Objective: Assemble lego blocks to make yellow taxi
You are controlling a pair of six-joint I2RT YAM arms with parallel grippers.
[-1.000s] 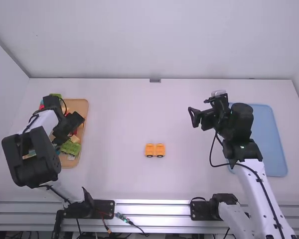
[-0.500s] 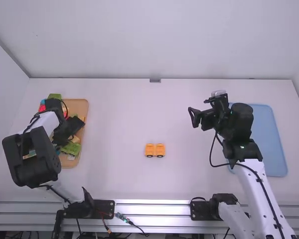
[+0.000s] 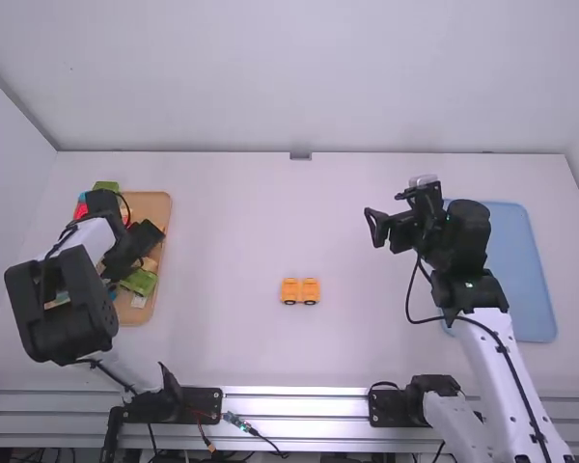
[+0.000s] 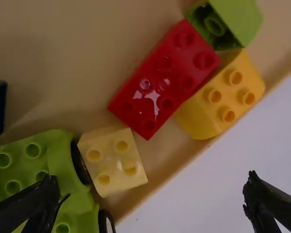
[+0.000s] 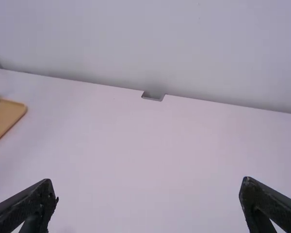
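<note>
Your left fingers and right fingers gape wide and empty, so grasping the yellow four-stud block could snag the red brick crowding it in the tray, while the orange wheeled base sits on the counter.

You've got no readable text, labels, brands, numbers or signs here.
</note>
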